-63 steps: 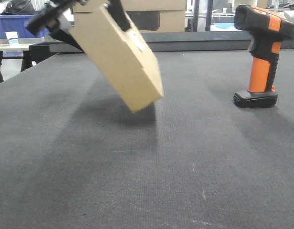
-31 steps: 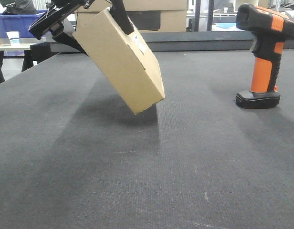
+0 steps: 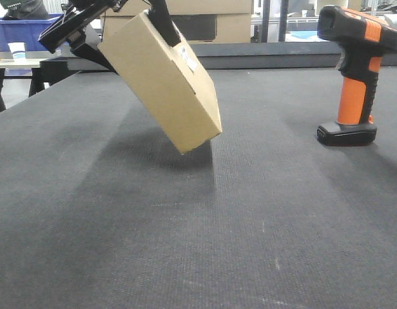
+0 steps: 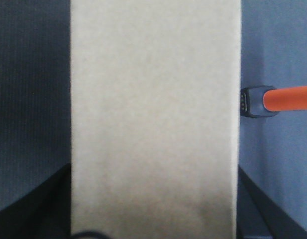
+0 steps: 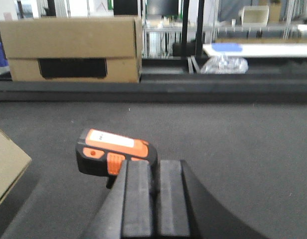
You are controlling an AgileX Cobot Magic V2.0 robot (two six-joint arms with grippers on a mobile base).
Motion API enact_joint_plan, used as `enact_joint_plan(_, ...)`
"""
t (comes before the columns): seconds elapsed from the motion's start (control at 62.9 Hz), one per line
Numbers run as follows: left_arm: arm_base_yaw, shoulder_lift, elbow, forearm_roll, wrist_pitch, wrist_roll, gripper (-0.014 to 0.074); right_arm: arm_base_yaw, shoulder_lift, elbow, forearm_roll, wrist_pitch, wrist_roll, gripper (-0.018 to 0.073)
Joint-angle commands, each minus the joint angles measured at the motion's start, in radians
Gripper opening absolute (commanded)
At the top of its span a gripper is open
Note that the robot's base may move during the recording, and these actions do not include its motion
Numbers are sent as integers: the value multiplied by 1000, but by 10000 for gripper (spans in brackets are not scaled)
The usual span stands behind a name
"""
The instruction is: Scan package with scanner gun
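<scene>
Package [image 3: 161,80] barely shifted, scanner gun [image 3: 354,74] unmoved

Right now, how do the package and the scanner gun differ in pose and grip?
The package hangs tilted, clamped in the left gripper; the scanner gun stands upright on its base, ungripped. The package is plain brown and boxy; the scanner gun is black and orange, pistol-shaped. Both are over the same dark table.

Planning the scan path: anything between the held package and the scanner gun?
Nothing. In the exterior front-facing view, only bare dark mat lies between the package and the scanner gun.
</scene>
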Motion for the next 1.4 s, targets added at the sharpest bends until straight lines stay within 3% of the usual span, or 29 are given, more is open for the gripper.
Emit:
enact_joint_plan(0.0,-5,-4,-3,5,-38,-1,-111,1,103,-8,37,-112,5,-168)
enact_joint_plan(0.111,-5,-4,-3,32,-64,-1,-111,1,228,-8,37,-194,18,-168)
enact_joint_plan(0.254,-5,-4,-3,41,-153,-1,-111,3,399,-6,37,-400,211,-168)
enact_joint_plan(0.397,-5,-4,-3,60,-226,-1,-111,28,547,8,22,-548,209,-168)
enact_joint_plan(0.588,-5,-4,-3,64,-221,1,-111,114,709,48,22,-780,209,-168)
enact_joint_plan(0.842,-5,-4,-3,81,-223,1,-111,150,898,48,22,-1047,211,-168)
enact_joint_plan(1.319,-5,2,-3,105,-230,1,-111,150,983,-22,22,-991,211,-167)
enact_joint_plan(1.383,-5,4,-3,105,-230,1,-111,150,983,-40,24,-949,211,-108)
